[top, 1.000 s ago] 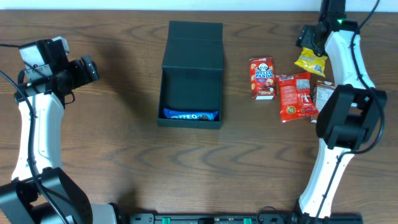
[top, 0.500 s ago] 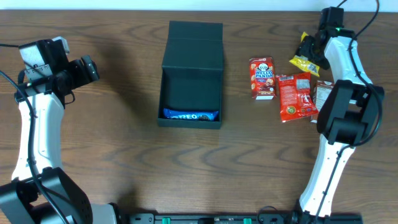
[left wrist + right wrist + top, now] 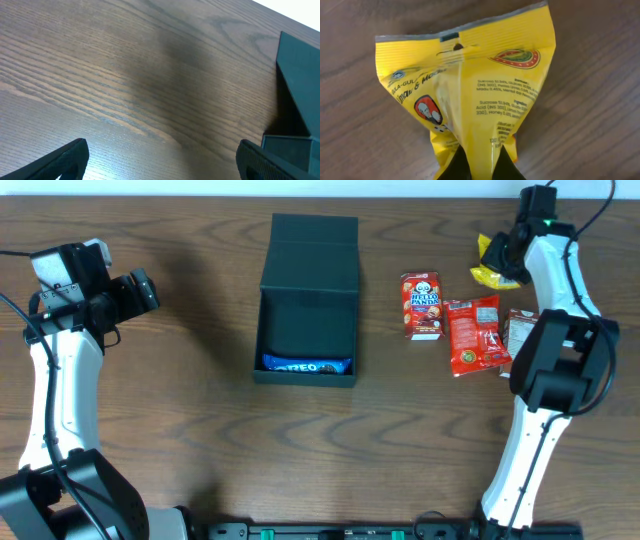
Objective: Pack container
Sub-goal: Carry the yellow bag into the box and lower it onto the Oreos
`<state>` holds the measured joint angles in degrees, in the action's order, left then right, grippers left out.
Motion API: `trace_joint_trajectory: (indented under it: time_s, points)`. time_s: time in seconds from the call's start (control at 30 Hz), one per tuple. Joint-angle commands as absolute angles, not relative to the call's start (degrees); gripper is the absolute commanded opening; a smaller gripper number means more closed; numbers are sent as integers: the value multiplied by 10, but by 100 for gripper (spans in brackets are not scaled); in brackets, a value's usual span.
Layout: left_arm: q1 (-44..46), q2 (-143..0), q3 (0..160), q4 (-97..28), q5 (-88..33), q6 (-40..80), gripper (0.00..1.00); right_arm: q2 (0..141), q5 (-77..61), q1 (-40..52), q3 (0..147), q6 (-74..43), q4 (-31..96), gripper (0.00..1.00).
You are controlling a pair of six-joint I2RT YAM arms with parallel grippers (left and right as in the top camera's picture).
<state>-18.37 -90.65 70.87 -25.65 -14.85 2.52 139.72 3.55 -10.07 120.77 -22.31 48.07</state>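
Right wrist: right hand [image 3: 480, 163] pinches yellow pkt [image 3: 470, 75] middle.

Wide bare table [image 3: 190, 410] lies left of the container [image 3: 308, 280]; a Hello Panda box [image 3: 421, 305] and red packet [image 3: 473, 335] crowd its right.

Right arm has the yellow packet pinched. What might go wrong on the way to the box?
The right gripper pinches the middle of the yellow packet, but it may still slip or swing. The Oreo packet fills the near end of the container; a drop there may pile up and block the lid.
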Motion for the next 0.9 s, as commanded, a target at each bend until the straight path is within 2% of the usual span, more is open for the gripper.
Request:
trace_joint_trajectory:
  time_s: [0.0, 0.2, 0.4, 0.57, 0.87]
  points:
    - [-187, -908, 714, -258, -149, 17, 95, 1412, 25, -99, 1255, -222, 513, 1]
    - [-187, -908, 714, -256, -149, 17, 95, 1412, 8, -68, 1415, -167, 633, 1]
    - [-187, -908, 714, -250, -149, 17, 95, 1411, -16, 33, 1561, -145, 771, 1]
    - [-187, -908, 714, -250, -148, 17, 95, 1411, -90, 142, 1574, -145, 831, 1]
    - [-187, -908, 714, -250, -148, 17, 95, 1411, -62, 300, 1567, -193, 892, 2]
